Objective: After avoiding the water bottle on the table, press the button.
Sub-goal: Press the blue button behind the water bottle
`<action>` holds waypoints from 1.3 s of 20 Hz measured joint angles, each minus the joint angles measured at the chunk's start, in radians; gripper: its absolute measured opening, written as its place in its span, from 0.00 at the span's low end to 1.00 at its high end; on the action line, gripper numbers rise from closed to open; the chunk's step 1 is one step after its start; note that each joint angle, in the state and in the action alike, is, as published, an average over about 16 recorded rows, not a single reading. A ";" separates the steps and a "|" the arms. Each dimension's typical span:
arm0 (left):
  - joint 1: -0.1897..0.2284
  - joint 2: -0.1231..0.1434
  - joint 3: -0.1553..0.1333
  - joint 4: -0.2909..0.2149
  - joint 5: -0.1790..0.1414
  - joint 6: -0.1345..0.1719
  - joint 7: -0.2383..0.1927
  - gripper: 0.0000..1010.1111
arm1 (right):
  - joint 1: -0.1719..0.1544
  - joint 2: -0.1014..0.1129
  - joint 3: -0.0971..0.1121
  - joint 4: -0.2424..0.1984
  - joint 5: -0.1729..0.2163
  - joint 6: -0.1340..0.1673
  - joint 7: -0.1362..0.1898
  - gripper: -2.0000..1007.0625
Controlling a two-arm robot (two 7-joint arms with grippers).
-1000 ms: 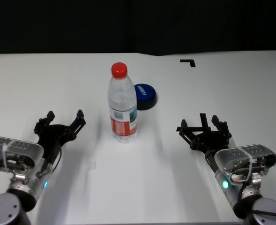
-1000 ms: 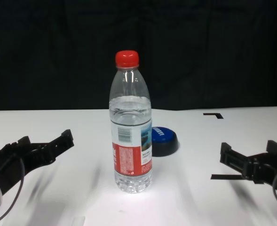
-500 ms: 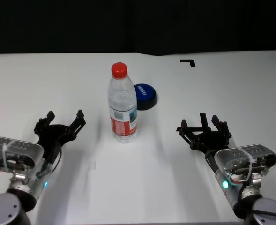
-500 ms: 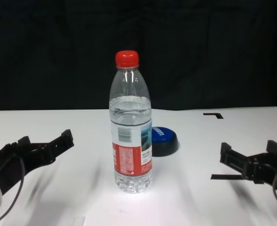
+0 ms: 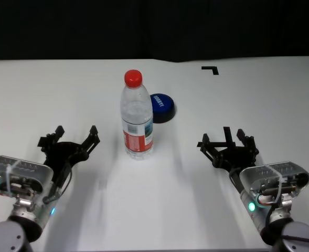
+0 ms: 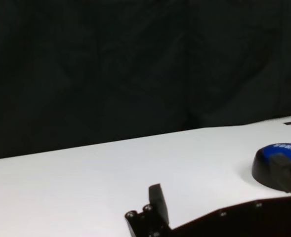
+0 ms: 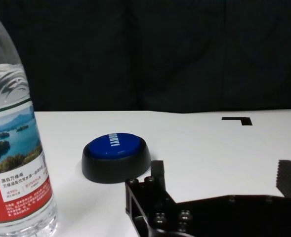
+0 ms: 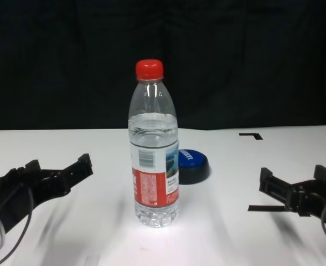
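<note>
From the head, a tall clear plastic water bottle (image 5: 137,116) with a red cap stands mid-table (image 5: 159,210); the low blue button (image 5: 161,107) sits just behind. Left gripper (image 5: 72,140) and right gripper (image 5: 228,143) wait wide open, holding nothing. Chest view shows a barcode label; the button's white lettering is unreadable

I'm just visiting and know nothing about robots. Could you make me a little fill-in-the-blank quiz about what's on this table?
1. The bottle has a ____ cap.
2. The blue button sits ____ the bottle, farther from the robot.
3. The left gripper and right gripper both have their fingers ____.
4. The bottle stands ____ on the table.

Missing words: red; behind; open; upright
</note>
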 joint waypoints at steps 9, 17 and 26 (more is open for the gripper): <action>0.062 0.015 -0.031 -0.084 0.027 0.024 -0.038 0.99 | 0.000 0.000 0.000 0.000 0.000 0.000 0.000 1.00; 0.118 0.040 -0.058 -0.144 0.038 0.021 -0.091 0.99 | 0.000 0.000 0.000 0.000 0.000 0.000 0.000 1.00; 0.164 0.063 -0.041 -0.171 0.068 -0.025 -0.143 0.99 | 0.000 0.000 0.000 0.000 0.000 0.000 0.000 1.00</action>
